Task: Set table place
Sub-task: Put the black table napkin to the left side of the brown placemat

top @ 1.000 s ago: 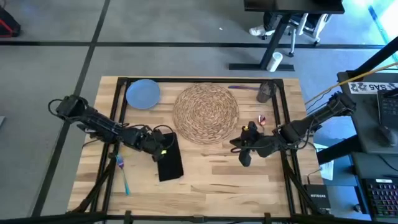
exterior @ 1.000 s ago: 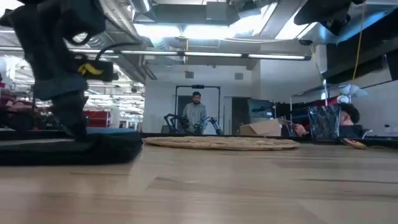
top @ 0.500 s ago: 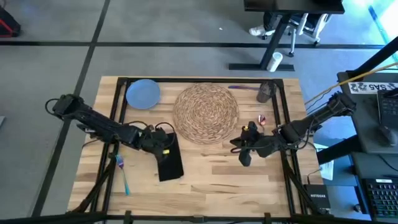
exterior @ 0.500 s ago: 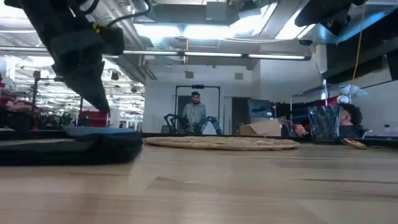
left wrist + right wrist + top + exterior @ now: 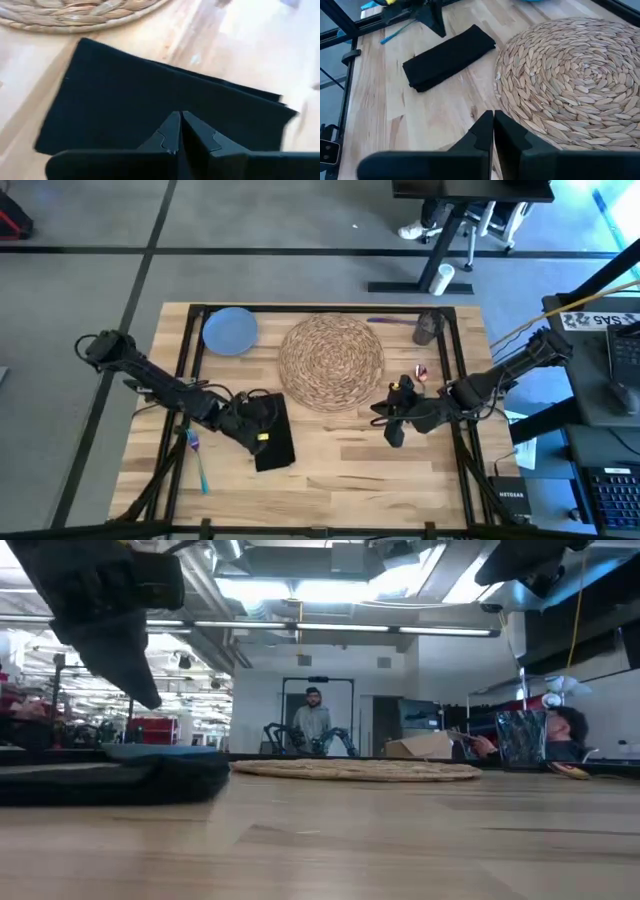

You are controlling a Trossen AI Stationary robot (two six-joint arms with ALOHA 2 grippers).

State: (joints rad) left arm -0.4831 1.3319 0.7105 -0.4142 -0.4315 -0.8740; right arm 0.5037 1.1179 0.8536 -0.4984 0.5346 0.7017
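From above, your left gripper [image 5: 262, 423] sits over the black napkin [image 5: 273, 442] on the table [image 5: 340, 470], left of the straw placemat [image 5: 331, 361]; the blue plate [image 5: 230, 330] lies at the far left corner. The right gripper [image 5: 385, 417] waits beside the placemat. At table height, the left arm appears raised above the napkin [image 5: 110, 778]. Your left wrist camera shows its fingers [image 5: 167, 135] pressed together, holding nothing; the right wrist camera shows fingers [image 5: 482, 131] together too.

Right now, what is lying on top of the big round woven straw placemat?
Nothing lies on the round woven straw placemat; its whole surface shows. The pale blue round plate sits apart on the wooden table, beside it. What is under the mat stays hidden.
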